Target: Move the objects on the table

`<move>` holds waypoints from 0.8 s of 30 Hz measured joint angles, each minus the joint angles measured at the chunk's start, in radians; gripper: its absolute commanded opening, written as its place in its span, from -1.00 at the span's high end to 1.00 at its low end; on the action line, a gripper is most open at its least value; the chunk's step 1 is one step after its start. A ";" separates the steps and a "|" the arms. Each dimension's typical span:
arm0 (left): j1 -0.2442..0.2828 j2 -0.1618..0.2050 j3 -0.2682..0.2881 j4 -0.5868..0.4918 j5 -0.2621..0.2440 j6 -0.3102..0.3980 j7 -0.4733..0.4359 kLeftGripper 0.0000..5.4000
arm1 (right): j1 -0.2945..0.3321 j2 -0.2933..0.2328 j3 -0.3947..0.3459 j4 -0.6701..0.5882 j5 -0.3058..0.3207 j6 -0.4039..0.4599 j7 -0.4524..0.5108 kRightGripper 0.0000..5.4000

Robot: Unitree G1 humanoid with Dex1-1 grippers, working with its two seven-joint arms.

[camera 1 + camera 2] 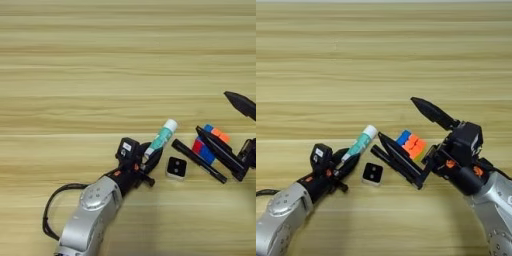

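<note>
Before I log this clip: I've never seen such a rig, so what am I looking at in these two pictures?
Both pictures come from one stereo camera on a humanoid robot's head, looking down on a wooden table. They show the same moment; the right eye view simply reaches further right.

The silver arms entering from below are the robot's own, each ending in two black fingers. The left gripper is shut on a teal-and-white glue stick, gripped at its lower end and pointing up and to the right. The right gripper is wide open well above an orange, blue and red puzzle cube.

Also on the table: a slim black marker next to the puzzle cube, and a tiny black-and-white cube between the two grippers.
</note>
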 measured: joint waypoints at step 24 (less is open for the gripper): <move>-0.015 0.063 -0.054 -0.001 0.073 -0.028 -0.027 -0.28 | 0.002 0.000 -0.004 -0.008 0.001 0.000 0.001 -1.00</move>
